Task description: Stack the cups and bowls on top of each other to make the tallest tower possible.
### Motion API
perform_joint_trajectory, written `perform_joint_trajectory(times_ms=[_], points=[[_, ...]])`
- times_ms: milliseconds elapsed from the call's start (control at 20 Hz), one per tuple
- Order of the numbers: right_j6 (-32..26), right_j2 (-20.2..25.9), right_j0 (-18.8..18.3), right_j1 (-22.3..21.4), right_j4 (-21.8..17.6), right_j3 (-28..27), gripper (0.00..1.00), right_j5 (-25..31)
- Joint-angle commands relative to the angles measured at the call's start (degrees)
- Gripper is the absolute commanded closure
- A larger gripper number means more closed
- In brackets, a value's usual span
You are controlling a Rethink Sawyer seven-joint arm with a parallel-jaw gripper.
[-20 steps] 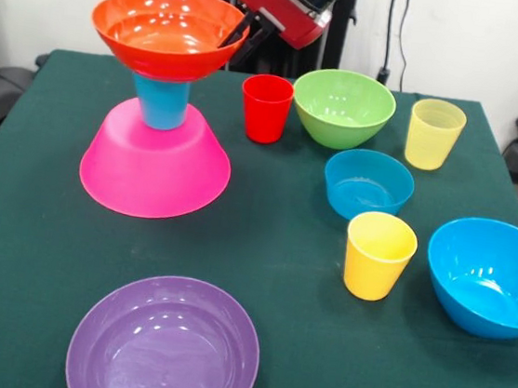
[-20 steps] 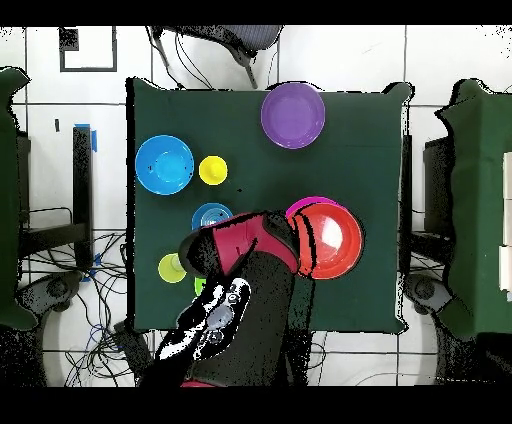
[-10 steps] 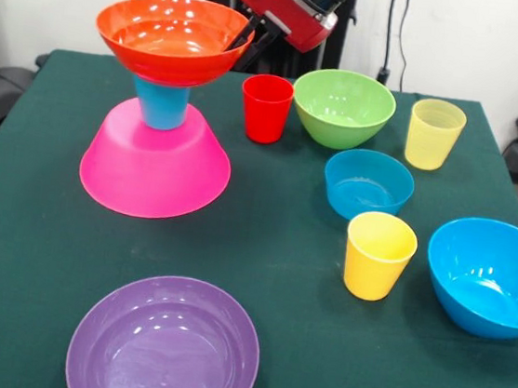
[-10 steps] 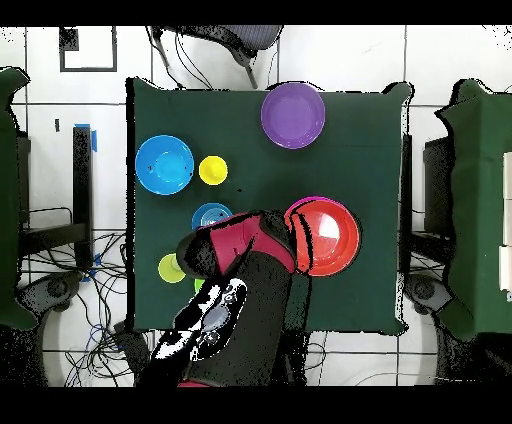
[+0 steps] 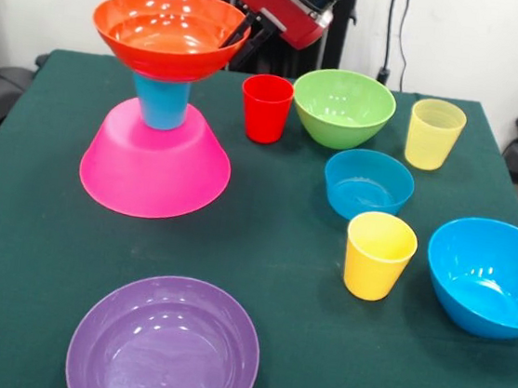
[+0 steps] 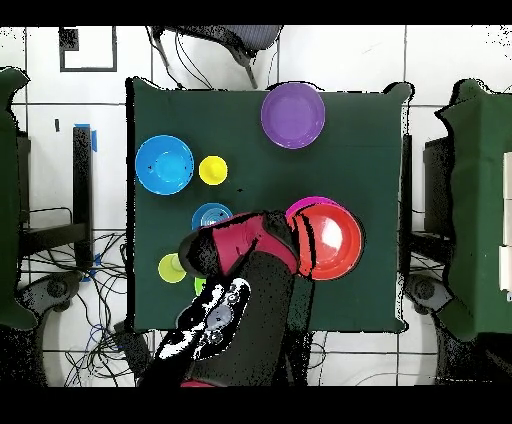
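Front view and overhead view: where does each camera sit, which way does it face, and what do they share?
Front view: across the table, facing the robot; the red arm comes down at the top, its gripper at the orange bowl's rim.
Overhead view: above the table, looking straight down; the arm enters from the bottom.
Shared: the orange bowl, the purple bowl and the green tabletop.
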Motion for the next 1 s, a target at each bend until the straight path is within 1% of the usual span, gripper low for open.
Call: perform_joint_trajectory(times_ms=[50, 400, 800, 1000], points=[[-8.2, 7.2, -0.9, 1.4, -2.4, -3.8, 1.00, 7.3], [-8.3, 7.5, -0.8, 1.7, -2.7, -4.9, 1.00, 8.4], [-6.9, 7.1, 0.1, 2.2, -3.6, -6.4, 1.00, 7.3], [-6.8, 6.9, 0.5, 2.8, -3.8, -8.0, 1.00, 7.7]])
